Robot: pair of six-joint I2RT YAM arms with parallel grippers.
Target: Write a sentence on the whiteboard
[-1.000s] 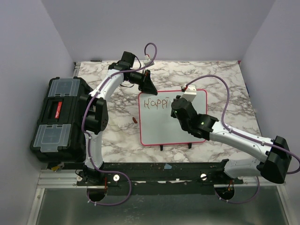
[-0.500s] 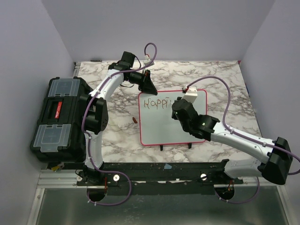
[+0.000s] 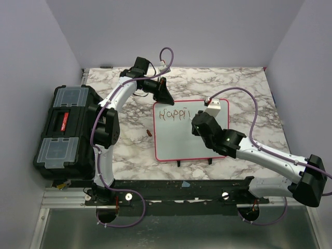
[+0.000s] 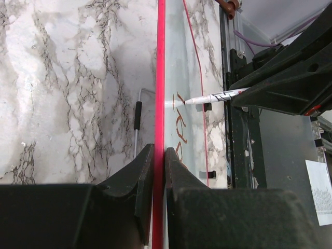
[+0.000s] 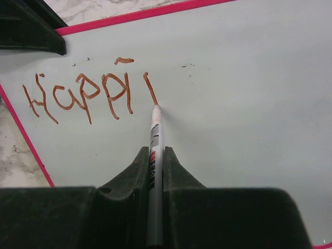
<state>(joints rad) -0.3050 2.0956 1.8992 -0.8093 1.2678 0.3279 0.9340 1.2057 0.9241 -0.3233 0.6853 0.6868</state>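
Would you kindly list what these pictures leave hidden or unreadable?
- Top view: the marker is hidden beneath the right hand.
- Right wrist view: the marker's label is blurred; the frame cuts off the whiteboard.
- Top view: the small red object beside the whiteboard is too small to identify.

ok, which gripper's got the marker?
The right gripper: shut on the marker, tip at the end of the lettering on the whiteboard. The left gripper only clamps the whiteboard's pink edge.
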